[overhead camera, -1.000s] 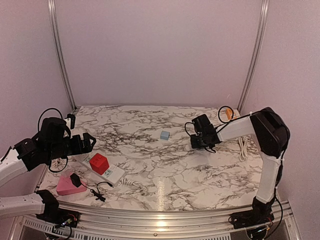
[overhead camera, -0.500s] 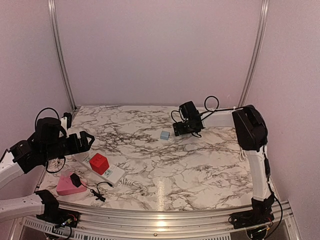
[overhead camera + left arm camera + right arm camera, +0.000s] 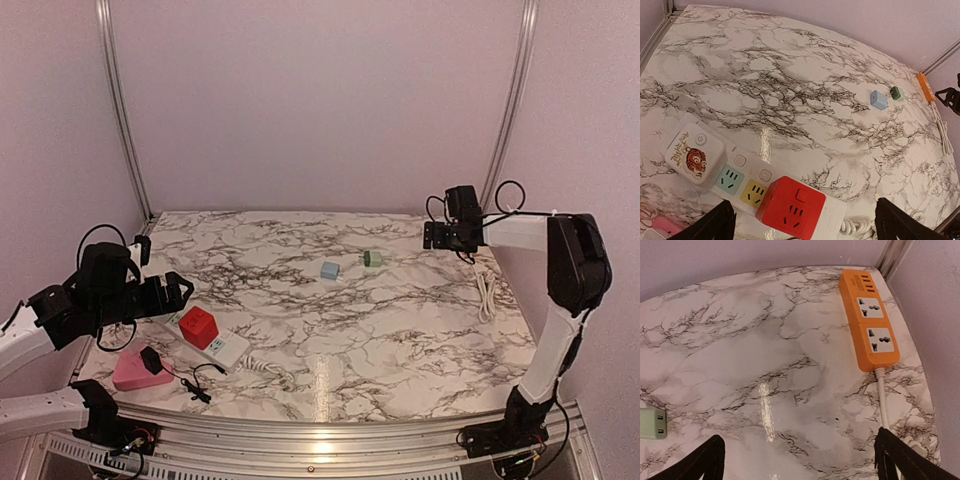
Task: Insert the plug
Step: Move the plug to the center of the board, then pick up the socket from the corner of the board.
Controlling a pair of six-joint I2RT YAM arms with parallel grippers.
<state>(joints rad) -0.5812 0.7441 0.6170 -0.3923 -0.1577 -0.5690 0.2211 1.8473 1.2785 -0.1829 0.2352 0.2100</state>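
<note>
A small green plug lies loose on the marble table beside a light-blue plug; the left wrist view shows both far off, the green plug and the blue plug. A white power strip carries a red cube socket directly under my left gripper, which is open and empty. My right gripper is open and empty near the back right corner, above bare table just short of an orange power strip. The green plug sits at its far left.
A pink block with a black plug on it and a thin black cable lies at the near left. A white cord runs along the right edge. Metal posts and purple walls close in the back corners.
My right gripper has opened, leaving the green plug on the table beside the blue one, and has swung back to the far right corner. The left arm has barely moved.
</note>
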